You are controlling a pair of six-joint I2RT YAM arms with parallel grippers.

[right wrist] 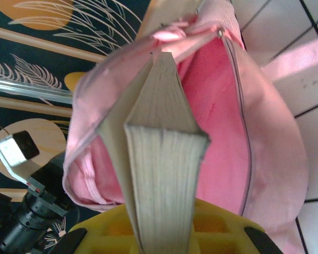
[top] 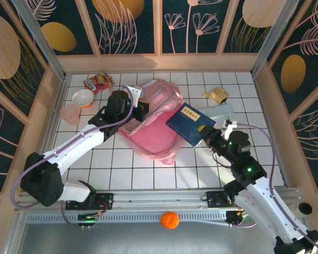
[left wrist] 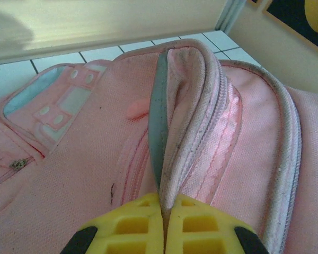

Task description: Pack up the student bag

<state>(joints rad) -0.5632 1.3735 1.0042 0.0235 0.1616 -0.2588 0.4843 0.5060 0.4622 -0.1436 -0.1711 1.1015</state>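
White tiles (top: 148,169) ruled in a dark grid make the floor of the cell, walled by wood-framed panels (top: 127,24) painted with pale plants on dark blue. The student bag (top: 151,135) lies in the middle of the tiles, with its mouth turned to its right.

Around the bag:
- Beyond its left shoulder are an orange-rimmed bowl (top: 83,97), a sweet packet (top: 98,81) and a pale pink cup (top: 70,114). All are clear of the arms.
- To its right, past the book, lie a tan carton (top: 217,95) and a light blue flat piece (top: 221,112).
- Nearer than the bag, an orange ball (top: 170,220) sits beyond the rail, well apart from it.

The left gripper (top: 140,111) is at the bag's upper left rim. The right gripper (top: 208,133) is just right of the bag, clamped on a dark blue book (top: 190,123) whose corner overlaps the bag's right edge.

The left wrist view shows its gripper (left wrist: 163,211) with yellow pads (left wrist: 130,225) pressed together on a raised fold of the bag (left wrist: 85,159). It also shows a grey edge strip, a small zip pull (left wrist: 18,164) and a light blue panel (left wrist: 47,103).

The right wrist view shows the book (right wrist: 161,159) edge-on, pages facing the camera, gripped by its gripper (right wrist: 164,233). Behind the book the bag (right wrist: 217,106) gapes, showing its darker pink lining. Whether the book's far end is inside, I cannot tell.
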